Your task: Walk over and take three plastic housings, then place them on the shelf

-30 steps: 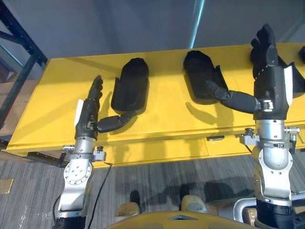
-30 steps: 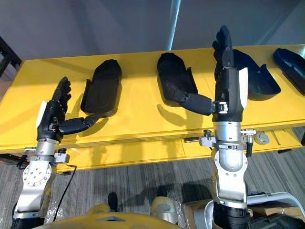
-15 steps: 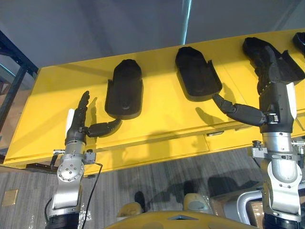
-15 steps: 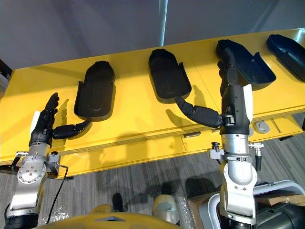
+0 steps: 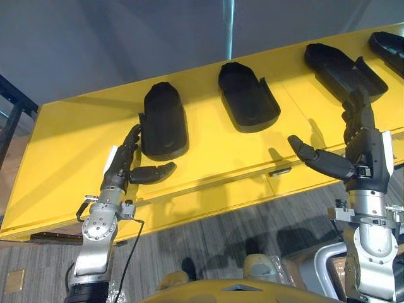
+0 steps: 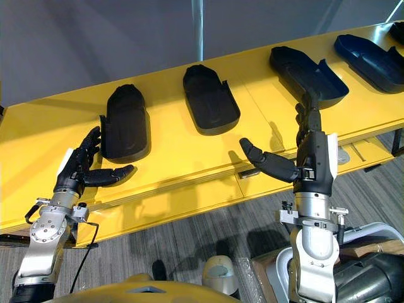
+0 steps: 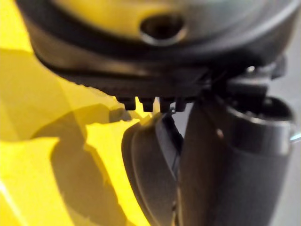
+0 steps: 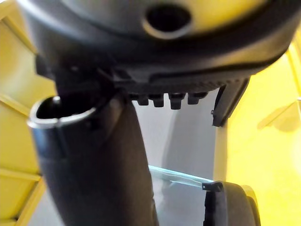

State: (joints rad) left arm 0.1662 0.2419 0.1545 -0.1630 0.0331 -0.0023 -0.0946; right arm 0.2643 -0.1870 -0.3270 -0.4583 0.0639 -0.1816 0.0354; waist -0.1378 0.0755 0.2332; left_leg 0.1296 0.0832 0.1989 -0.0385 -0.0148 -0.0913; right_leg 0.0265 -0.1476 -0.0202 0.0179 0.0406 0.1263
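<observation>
Reaching stage, nothing picked up yet! Black housings [image 5: 247, 96] lie in a row on the yellow table [image 5: 63, 151]. The left hand [image 5: 122, 172] is spread, fingers straight, just beside the left-end housing [image 5: 164, 120], thumb at its near end. The right hand [image 5: 361, 154], likewise released and empty, hovers over the table's front edge, near the third housing [image 5: 344, 66] from the table's left end. Next, I'd say, the left fingers must curl round that left-end housing's rim and lift it.

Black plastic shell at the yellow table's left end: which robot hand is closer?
Left. The left hand is beside that black plastic housing; the right hand hovers far along the yellow table.
</observation>
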